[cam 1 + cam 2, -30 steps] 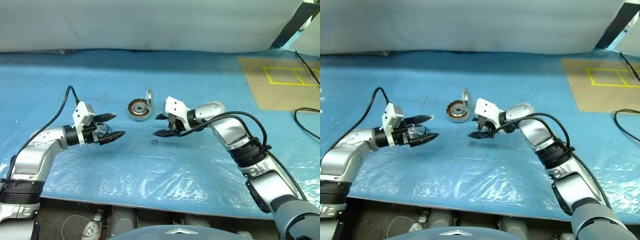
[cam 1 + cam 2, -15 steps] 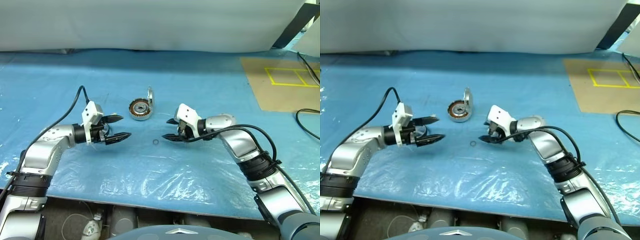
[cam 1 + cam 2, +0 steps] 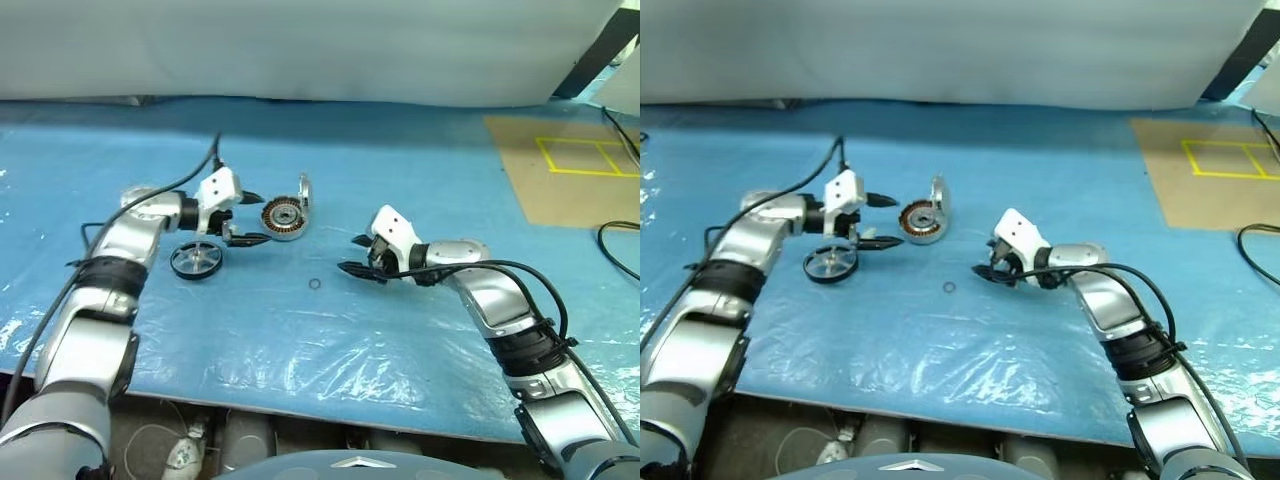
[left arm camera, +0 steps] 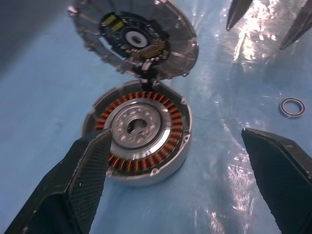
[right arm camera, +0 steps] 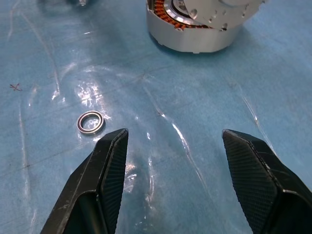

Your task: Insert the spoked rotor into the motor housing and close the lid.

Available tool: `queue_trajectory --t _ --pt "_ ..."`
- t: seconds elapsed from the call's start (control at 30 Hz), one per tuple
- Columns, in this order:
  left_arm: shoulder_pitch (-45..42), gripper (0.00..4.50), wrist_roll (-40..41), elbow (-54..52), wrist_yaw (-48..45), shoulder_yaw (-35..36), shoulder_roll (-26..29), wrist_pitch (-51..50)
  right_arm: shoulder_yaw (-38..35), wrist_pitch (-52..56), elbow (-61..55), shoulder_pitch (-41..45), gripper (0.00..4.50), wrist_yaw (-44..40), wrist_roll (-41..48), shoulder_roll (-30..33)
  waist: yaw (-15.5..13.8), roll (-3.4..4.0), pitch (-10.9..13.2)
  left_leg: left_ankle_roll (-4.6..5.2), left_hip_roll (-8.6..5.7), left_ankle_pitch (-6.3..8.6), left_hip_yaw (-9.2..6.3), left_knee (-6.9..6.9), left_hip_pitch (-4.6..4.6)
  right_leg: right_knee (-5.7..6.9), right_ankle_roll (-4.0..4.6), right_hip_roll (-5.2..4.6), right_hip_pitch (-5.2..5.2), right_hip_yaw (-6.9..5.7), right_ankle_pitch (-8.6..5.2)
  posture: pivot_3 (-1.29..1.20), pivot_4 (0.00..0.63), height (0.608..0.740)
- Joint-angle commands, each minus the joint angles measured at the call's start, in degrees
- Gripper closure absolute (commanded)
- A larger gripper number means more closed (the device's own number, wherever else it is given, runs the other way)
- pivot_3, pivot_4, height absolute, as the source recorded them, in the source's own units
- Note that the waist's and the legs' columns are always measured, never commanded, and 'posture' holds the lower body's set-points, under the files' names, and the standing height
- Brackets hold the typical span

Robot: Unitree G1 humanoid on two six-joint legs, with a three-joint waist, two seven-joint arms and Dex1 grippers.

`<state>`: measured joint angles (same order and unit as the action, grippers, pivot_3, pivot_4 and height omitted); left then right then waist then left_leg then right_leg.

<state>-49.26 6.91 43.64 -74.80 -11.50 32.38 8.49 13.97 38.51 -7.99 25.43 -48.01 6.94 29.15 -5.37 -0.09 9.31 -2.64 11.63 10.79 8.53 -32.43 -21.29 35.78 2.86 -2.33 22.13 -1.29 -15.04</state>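
Motion was seen mainly on the left side: the left hand (image 3: 250,218), which a second earlier hung well short of the motor housing (image 3: 281,219), had been carried forward and now stood just beside it, its two black fingers wide apart and empty. The spoked rotor (image 3: 196,260), hidden behind that arm before, was now uncovered on the blue bench (image 3: 420,170), lying flat near the left forearm and not yet picked up. The right hand (image 3: 352,254) had been drawn back from the housing toward the robot's right; its fingers were parted with nothing between them. It was judged that insertion had not begun, and that the rotor would still have to be fetched.

The housing was seen as a short silver-grey can with a ring of copper-brown windings round a pale drilled hub. Its lid (image 4: 134,36), hinged at the rim, stood raised, with a ribbed, jagged inner face. The rotor showed thin bright spokes inside a dark rim. A small dark ring (image 5: 91,122) lay loose on the glossy, wrinkled plastic sheet.
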Motion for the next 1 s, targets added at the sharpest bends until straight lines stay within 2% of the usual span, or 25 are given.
queue_trajectory --t 0.03,0.23,0.37,0.53,0.6,0.77,1.0 --pt "-5.94 0.03 -4.26 8.03 -4.18 -2.17 -1.13 9.18 -2.21 0.88 -3.15 -2.07 1.30 2.22 0.52 0.65 -0.13 -0.02 0.01 -0.01 0.00 0.00 0.00 -0.01 0.00 0.00 0.00 0.00 0.00 -0.01 0.00 0.00 0.150 0.740" --pt "-14.78 0.03 -12.62 22.17 -4.05 -5.87 -4.57 18.32 -4.71 3.54 -6.79 -6.09 1.30 5.51 1.03 1.29 -0.37 -0.04 0.02 -0.13 -0.05 0.08 -0.06 0.01 -0.03 0.00 -0.04 -0.02 0.02 -0.04 0.02 0.00 0.150 0.740" --pt "-17.92 0.03 -16.06 26.88 -2.17 -6.33 -6.96 17.61 -5.75 5.05 -9.63 -9.00 1.30 7.25 0.92 1.80 -0.55 -0.06 0.04 -0.13 -0.07 0.08 -0.11 0.01 -0.04 0.00 -0.08 -0.03 -0.01 -0.06 0.04 0.00 0.150 0.740" --pt "-19.24 0.03 -20.75 29.38 2.70 -7.45 -8.62 17.81 -7.27 7.64 -12.88 -11.59 1.30 9.37 1.61 1.76 -0.52 -0.08 0.05 -0.13 -0.10 0.08 -0.15 0.00 -0.04 0.00 -0.11 -0.03 -0.02 -0.09 0.05 0.00 0.150 0.740" --pt "-19.98 0.03 -22.50 30.11 7.72 -7.47 -9.51 16.27 -7.83 8.05 -13.76 -12.40 1.30 9.95 1.96 1.86 -0.56 -0.09 0.05 -0.13 -0.11 0.08 -0.16 0.00 -0.04 0.00 -0.13 -0.04 -0.04 -0.09 0.07 0.00 0.150 0.740" --pt "-20.18 0.03 -25.32 30.78 10.32 -8.05 -9.53 15.09 -8.31 8.82 -15.15 -13.68 1.30 10.55 2.56 3.13 -0.49 -0.10 0.06 -0.13 -0.17 0.08 -0.18 -0.01 -0.03 -0.01 -0.16 -0.10 -0.06 -0.10 0.09 0.00 0.150 0.740" --pt "-18.40 0.03 -27.27 30.96 7.32 -8.74 -9.65 15.35 -9.21 9.26 -14.30 -13.10 1.30 11.86 3.32 3.76 -0.50 -0.10 0.06 -0.12 -0.18 0.08 -0.18 0.00 0.16 0.00 -0.16 -0.13 -0.21 -0.09 0.08 0.00 0.150 0.740"
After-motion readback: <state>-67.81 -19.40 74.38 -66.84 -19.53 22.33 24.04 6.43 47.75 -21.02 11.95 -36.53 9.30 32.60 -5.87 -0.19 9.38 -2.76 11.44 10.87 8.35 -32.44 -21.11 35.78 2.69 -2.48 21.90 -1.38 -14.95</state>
